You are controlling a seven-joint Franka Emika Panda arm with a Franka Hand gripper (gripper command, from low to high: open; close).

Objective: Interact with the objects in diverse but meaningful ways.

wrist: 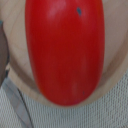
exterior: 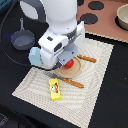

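Observation:
A red tomato [exterior: 70, 64] lies on the round tan plate [exterior: 72, 73] in the middle of the woven placemat [exterior: 97, 75]. My gripper [exterior: 65, 61] is down right over the tomato, and the white hand hides its fingers in the exterior view. The tomato [wrist: 65, 50] fills the wrist view, with the plate's rim [wrist: 20, 87] under it; I cannot tell whether the jaws touch it. A yellow red-marked packet [exterior: 55, 88] lies on the mat near its front edge. A light blue part is fixed to the side of the hand. The grey saucepan [exterior: 22, 39] sits on the dark table.
Two orange-handled utensils lie by the plate, one behind it [exterior: 86, 58] and one in front [exterior: 71, 82]. A toy stove board with black burners [exterior: 95, 7] and a tan bowl [exterior: 122, 17] stand at the back on the exterior view's right.

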